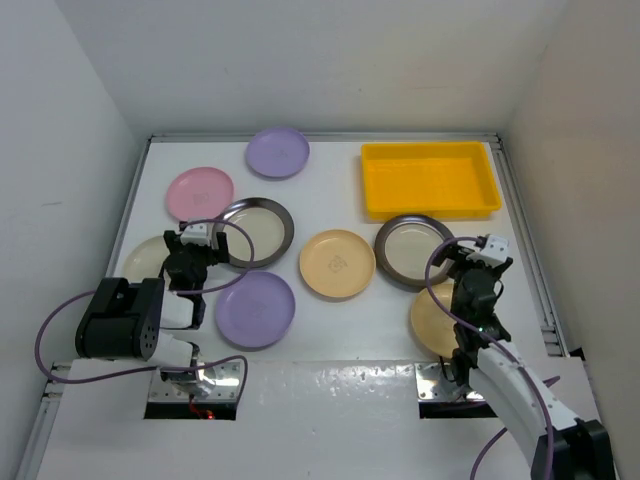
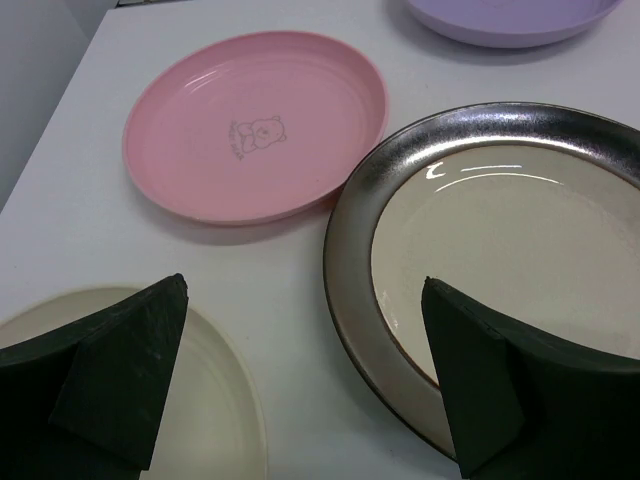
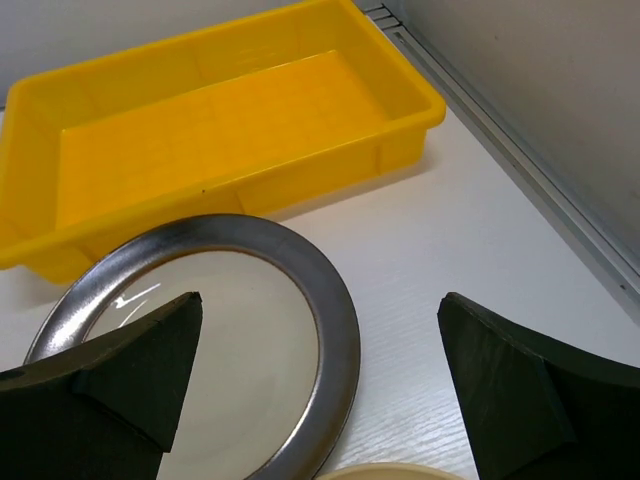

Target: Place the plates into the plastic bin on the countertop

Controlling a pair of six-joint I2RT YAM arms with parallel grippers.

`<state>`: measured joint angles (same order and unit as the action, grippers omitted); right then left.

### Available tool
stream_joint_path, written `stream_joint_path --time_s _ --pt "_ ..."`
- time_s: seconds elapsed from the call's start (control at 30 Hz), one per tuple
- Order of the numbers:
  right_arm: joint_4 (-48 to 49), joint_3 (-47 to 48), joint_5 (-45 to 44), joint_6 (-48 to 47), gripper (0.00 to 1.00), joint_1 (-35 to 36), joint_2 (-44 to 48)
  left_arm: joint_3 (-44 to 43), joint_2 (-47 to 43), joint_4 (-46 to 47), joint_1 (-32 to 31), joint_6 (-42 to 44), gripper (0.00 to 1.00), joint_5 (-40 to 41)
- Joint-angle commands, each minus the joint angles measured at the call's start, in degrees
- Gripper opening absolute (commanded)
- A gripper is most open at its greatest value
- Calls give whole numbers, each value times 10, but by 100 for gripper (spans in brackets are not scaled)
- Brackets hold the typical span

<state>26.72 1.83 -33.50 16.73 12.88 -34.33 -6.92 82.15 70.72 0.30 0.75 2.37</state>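
Observation:
Several plates lie on the white countertop [image 1: 330, 210]: lilac [image 1: 277, 152], pink [image 1: 199, 193], cream [image 1: 145, 258], dark-rimmed [image 1: 254, 232], another lilac [image 1: 255, 309], tan-yellow [image 1: 337, 263], a second dark-rimmed [image 1: 413, 249] and a tan one [image 1: 432, 318]. The yellow plastic bin [image 1: 428, 180] is at the far right with nothing in it. My left gripper [image 1: 192, 250] is open and empty, low between the cream plate [image 2: 210, 400] and the dark-rimmed plate [image 2: 480, 240]. My right gripper [image 1: 478, 265] is open and empty, over the right edge of the dark-rimmed plate [image 3: 230, 330], facing the bin [image 3: 210, 120].
White walls close the table on the left, back and right. A grey rail [image 1: 525, 240] runs along the right edge, seen too in the right wrist view [image 3: 500, 130]. The pink plate [image 2: 255, 135] lies straight ahead of the left gripper [image 2: 303, 290].

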Motion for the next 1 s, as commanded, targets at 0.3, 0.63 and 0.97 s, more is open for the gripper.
stream_joint_path --time_s 0.3,0.63,0.97 --pt "-364 264 132 1 100 -6 -114 -312 -148 -523 -13 131 100 -119" --pt "-637 436 339 142 98 -170 -201 -610 -112 -1004 -50 102 98 -188" --pt "-480 399 479 129 71 -316 -419 -523 -151 -992 -55 71 76 -221"
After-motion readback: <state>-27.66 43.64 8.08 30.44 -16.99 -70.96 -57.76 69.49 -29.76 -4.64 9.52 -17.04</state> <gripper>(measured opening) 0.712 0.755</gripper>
